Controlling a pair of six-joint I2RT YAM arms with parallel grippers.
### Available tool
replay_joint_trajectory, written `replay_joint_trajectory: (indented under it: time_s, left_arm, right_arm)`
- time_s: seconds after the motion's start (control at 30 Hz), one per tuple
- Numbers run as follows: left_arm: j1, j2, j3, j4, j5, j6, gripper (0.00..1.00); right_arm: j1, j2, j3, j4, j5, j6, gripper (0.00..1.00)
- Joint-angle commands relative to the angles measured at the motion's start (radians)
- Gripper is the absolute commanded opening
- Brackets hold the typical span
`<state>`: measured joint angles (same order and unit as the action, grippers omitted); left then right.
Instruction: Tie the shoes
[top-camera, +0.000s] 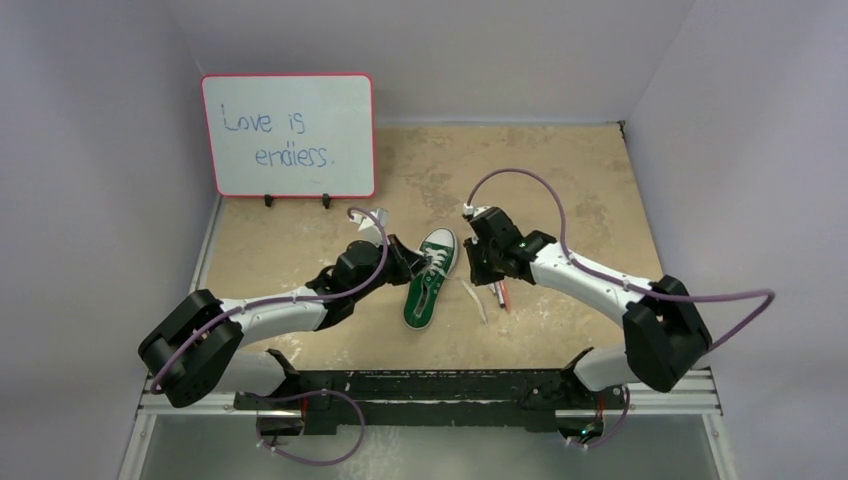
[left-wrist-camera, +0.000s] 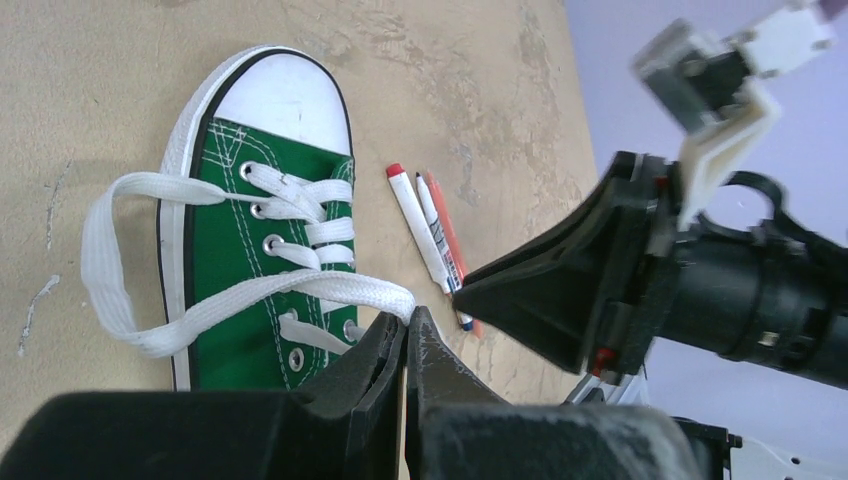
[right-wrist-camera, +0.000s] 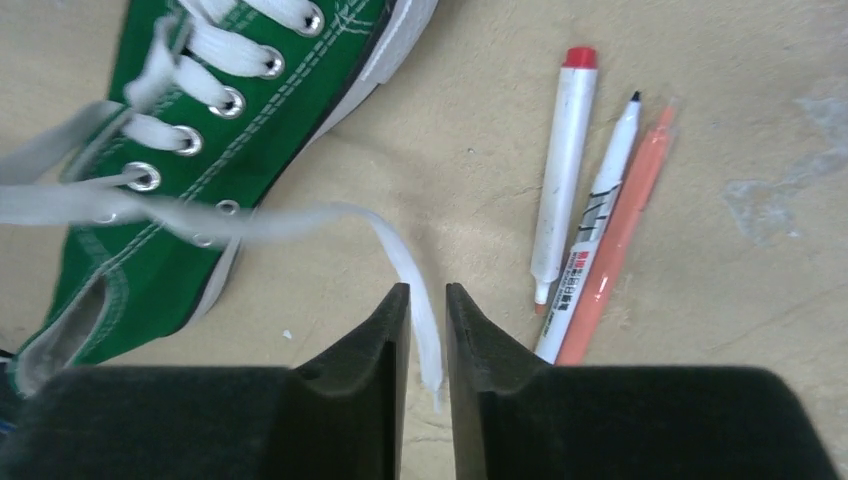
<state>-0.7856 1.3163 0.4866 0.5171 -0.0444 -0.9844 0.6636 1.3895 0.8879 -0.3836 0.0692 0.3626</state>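
A green sneaker (top-camera: 430, 280) with a white toe cap lies on the tan table between my arms, toe pointing away. My left gripper (left-wrist-camera: 407, 318) is shut on a loop of white lace (left-wrist-camera: 300, 290) that stretches across the shoe (left-wrist-camera: 250, 250) from a big loop on its far side. In the right wrist view the other lace end (right-wrist-camera: 400, 260) trails off the shoe (right-wrist-camera: 150, 200) onto the table and runs between the fingers of my right gripper (right-wrist-camera: 428, 290). Those jaws stand slightly apart, with a gap beside the lace. The right gripper (top-camera: 472, 262) hovers just right of the shoe.
Three pens (right-wrist-camera: 560, 180) lie side by side on the table just right of the shoe, close to my right gripper. A whiteboard (top-camera: 288, 135) with handwriting stands at the back left. Grey walls enclose the table.
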Motion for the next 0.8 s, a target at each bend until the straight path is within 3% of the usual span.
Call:
replay_joint_trajectory:
  time_s: [0.0,0.1,0.37,0.47,0.57,0.67,0.73,0.77]
  left_arm:
    - [0.005,0.001,0.023,0.111,0.006,0.012,0.0]
    - [0.005,0.0,0.016,0.117,0.01,0.015,0.0]
    - [0.005,0.008,0.017,0.119,0.012,0.029,0.0]
    - [0.004,0.016,0.023,0.12,0.025,0.028,0.0]
    - [0.005,0.016,0.026,0.117,0.026,0.029,0.0]
    - [0.005,0.011,0.028,0.113,0.026,0.026,0.0]
    - [0.004,0.008,0.028,0.11,0.025,0.025,0.0]
    - [0.005,0.007,0.028,0.106,0.024,0.027,0.0]
  right_arm:
    - [0.0,0.093,0.04,-0.01,-0.068,-0.006,0.3]
    - [0.0,0.115,0.032,-0.021,-0.042,0.014,0.38]
    - [0.02,0.063,-0.137,0.151,-0.161,0.012,0.43]
    - [0.046,0.089,-0.14,0.178,-0.122,0.011,0.46]
    - [0.097,0.148,-0.116,0.137,0.028,0.057,0.46]
    - [0.154,0.221,-0.094,0.088,0.156,0.122,0.39]
    - [0.185,0.245,-0.084,0.062,0.229,0.166,0.24]
    - [0.197,0.245,-0.076,0.037,0.264,0.195,0.11]
